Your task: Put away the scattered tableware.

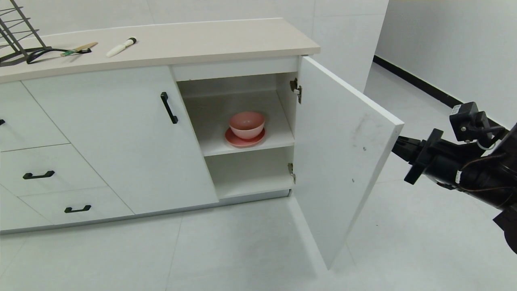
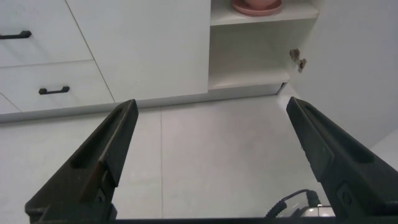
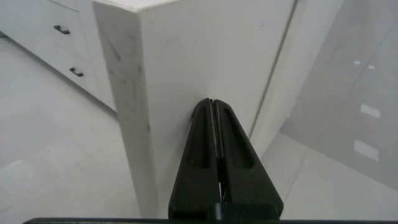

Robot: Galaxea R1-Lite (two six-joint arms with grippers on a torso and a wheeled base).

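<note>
- Pink bowl [image 1: 246, 124]: upright on a pink plate [image 1: 235, 140], on the upper shelf [image 1: 278, 137] of the open cabinet compartment, right of the closed door.
- Cabinet door [image 1: 339, 153]: swung wide open, toward the near right.
- Right tool [image 3: 213, 106]: fingers pressed together, empty, tips at the door's outer face near its free edge; contact cannot be told.
- Left tool [image 2: 211, 102]: fingers spread wide, empty, over the floor in front of the cabinet.
- Desk [image 1: 202, 40]: carries a wooden-handled brush [image 1: 78, 49], a white utensil [image 1: 121, 47] and a wire rack [image 1: 18, 36], far left.
</note>
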